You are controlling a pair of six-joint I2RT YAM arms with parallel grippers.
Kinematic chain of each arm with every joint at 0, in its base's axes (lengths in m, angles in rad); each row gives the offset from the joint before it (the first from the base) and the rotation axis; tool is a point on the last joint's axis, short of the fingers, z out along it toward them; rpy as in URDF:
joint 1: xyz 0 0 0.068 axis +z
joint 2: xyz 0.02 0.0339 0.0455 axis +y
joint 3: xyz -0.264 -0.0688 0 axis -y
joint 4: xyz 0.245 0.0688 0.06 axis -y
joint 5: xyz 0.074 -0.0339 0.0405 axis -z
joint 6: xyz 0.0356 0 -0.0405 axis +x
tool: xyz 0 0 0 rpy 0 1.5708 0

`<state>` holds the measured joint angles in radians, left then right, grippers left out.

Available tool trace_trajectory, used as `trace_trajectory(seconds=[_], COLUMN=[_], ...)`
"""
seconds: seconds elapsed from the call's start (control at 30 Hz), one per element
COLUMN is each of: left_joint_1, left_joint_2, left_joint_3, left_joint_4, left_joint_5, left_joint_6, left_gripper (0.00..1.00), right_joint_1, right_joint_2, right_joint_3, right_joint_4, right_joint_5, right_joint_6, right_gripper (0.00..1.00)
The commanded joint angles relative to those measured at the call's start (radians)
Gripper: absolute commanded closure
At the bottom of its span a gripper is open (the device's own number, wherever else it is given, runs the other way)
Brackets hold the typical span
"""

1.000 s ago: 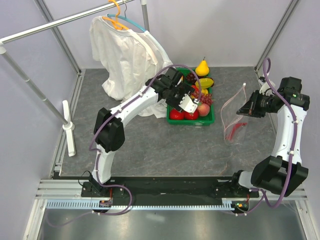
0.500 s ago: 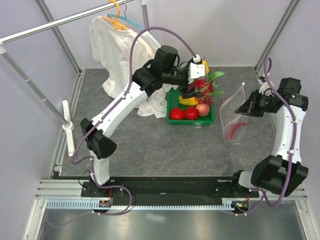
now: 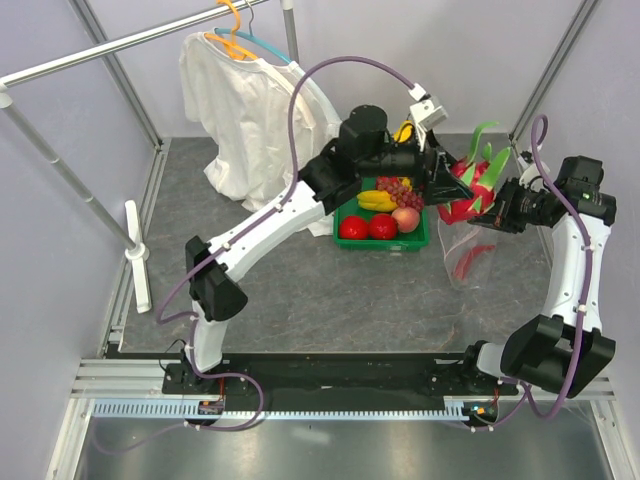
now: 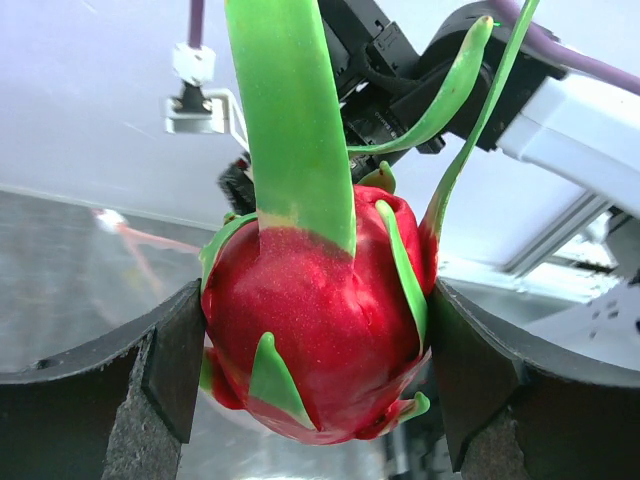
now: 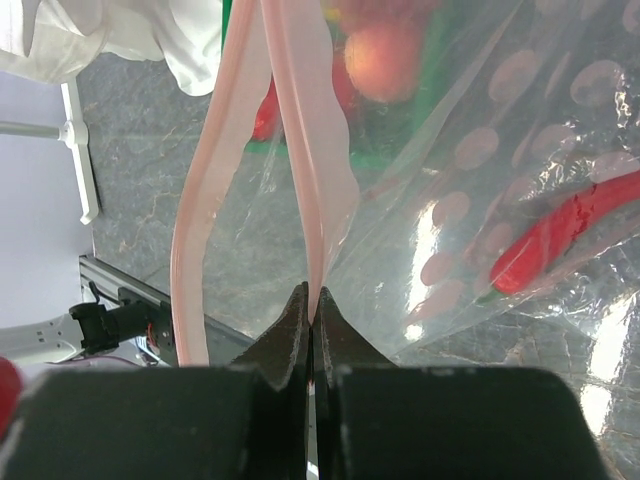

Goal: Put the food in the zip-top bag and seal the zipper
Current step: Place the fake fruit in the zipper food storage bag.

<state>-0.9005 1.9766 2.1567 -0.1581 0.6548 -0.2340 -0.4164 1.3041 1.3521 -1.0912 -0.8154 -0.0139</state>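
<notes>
My left gripper [image 3: 452, 186] is shut on the pink-red dragon fruit [image 3: 468, 192] and holds it in the air over the clear zip-top bag [image 3: 466, 245], close to my right gripper [image 3: 498, 214]. In the left wrist view the dragon fruit [image 4: 320, 320] fills the gap between both fingers [image 4: 165, 370]. My right gripper [image 5: 313, 310] is shut on one side of the pale pink zipper strip [image 5: 300, 120] and holds the bag's mouth [image 5: 480, 150] open. A small red pepper [image 5: 560, 235] lies inside the bag. The yellow banana bunch [image 3: 377, 200] lies in the green tray [image 3: 385, 243].
The tray also holds two round red fruits [image 3: 365, 227], a peach [image 3: 405, 218] and dark grapes [image 3: 398, 187]. A white shirt [image 3: 250, 110] hangs on a rack at the back left. A white stand [image 3: 138, 255] is by the left wall.
My left arm lifted the dragon fruit out of the tray and swung it right, up to the bag's mouth. The right arm held the bag still.
</notes>
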Motion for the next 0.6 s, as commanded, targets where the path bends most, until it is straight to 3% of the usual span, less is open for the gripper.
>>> trace_trajectory(seconds=[0.0,0.2,0.33,0.57], left_joint_1=[-0.034,-0.034,-0.034,-0.043], left_joint_2=[0.060,0.110,0.108,0.123], left_joint_3=[0.009,-0.026,-0.021,-0.006], left_joint_4=[0.154,0.120,0.022,-0.104], left_joint_5=[-0.067,-0.153,-0.347,-0.422], left_joint_6=[-0.203,-0.200,-0.146,-0.105], left_gripper=[0.62,0.62,0.62,0.65], right_joint_1=[-0.001,-0.002,-0.001,-0.002], right_joint_2=[-0.032,-0.042,-0.048,-0.045], right_joint_3=[0.015,0.044,0.059,0.065], right_joint_4=[0.027,0.010,-0.004,-0.012], right_joint_5=[-0.031,-0.033,-0.037,-0.060], right_joint_6=[0.012,0.005,-0.009,-0.012], right_gripper=[1.00,1.00,1.00,1.00])
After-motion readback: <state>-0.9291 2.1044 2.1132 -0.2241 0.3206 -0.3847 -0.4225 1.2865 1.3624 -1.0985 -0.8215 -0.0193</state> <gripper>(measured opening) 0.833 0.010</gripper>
